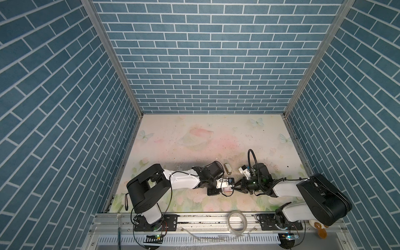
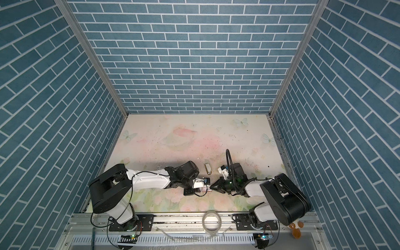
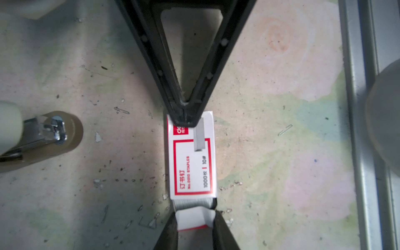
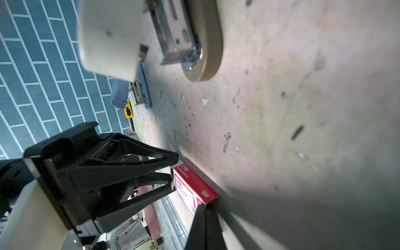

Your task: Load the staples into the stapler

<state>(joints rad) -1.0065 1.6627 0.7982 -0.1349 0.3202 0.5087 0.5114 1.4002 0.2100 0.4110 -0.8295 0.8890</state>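
A white-and-red staple box (image 3: 192,164) lies flat on the mat between both grippers. My left gripper (image 3: 194,216) is shut on the box's pulled-out inner end. Silvery staples (image 3: 192,203) show in the gap beside the sleeve. My right gripper (image 3: 186,121) is shut, and its tip rests on the box's opposite end. The same tip (image 4: 205,207) touches the red box (image 4: 194,186) in the right wrist view. The stapler (image 1: 227,168), with a tan base and white top, stands hinged open just behind the box (image 1: 228,190). Its metal channel (image 4: 173,36) is exposed.
A blue stapler (image 4: 142,91) lies farther back near the brick wall. Loose single staples (image 3: 121,110) and debris dot the floral mat. A roll of clear tape (image 1: 237,223) sits on the front metal rail (image 1: 194,218). An orange object (image 1: 320,231) hangs at the front right.
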